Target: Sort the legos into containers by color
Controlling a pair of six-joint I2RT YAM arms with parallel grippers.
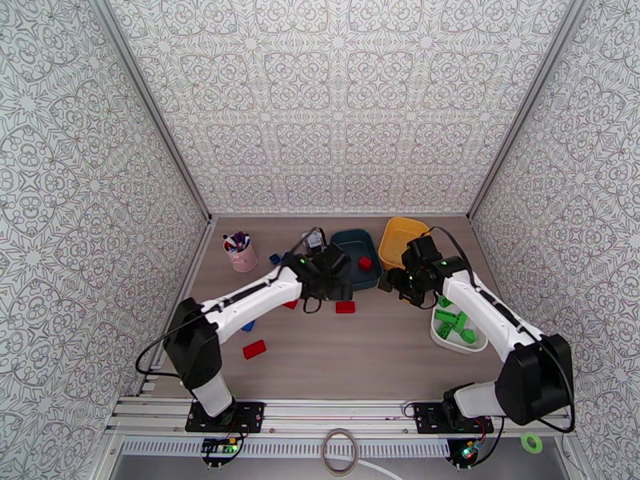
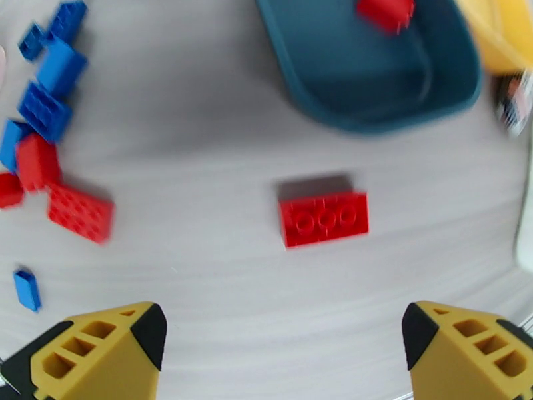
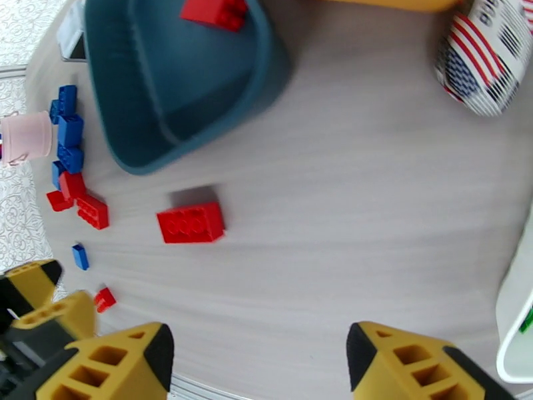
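A red lego (image 2: 324,218) lies on the table just ahead of my left gripper (image 2: 283,338), whose fingers (image 2: 100,348) stand wide apart with nothing between them. The same lego (image 3: 191,223) (image 1: 345,307) lies ahead and left of my right gripper (image 3: 260,358), also open and holding nothing. The dark teal container (image 1: 352,243) (image 2: 373,81) holds one red lego (image 1: 366,262) (image 2: 385,9). Beside it stand the yellow container (image 1: 400,242) and, at the right, the white container (image 1: 458,346) with several green legos (image 1: 452,322). Blue legos (image 2: 50,88) and red legos (image 2: 73,211) lie in a loose heap at the left.
A pink cup (image 1: 240,251) with pens stands at the back left. A flag-patterned object (image 3: 483,55) lies near the yellow container. Another red lego (image 1: 254,349) lies near the left arm, and a small blue one (image 2: 26,290) beside the heap. The left gripper's fingers (image 3: 40,298) edge into the right wrist view.
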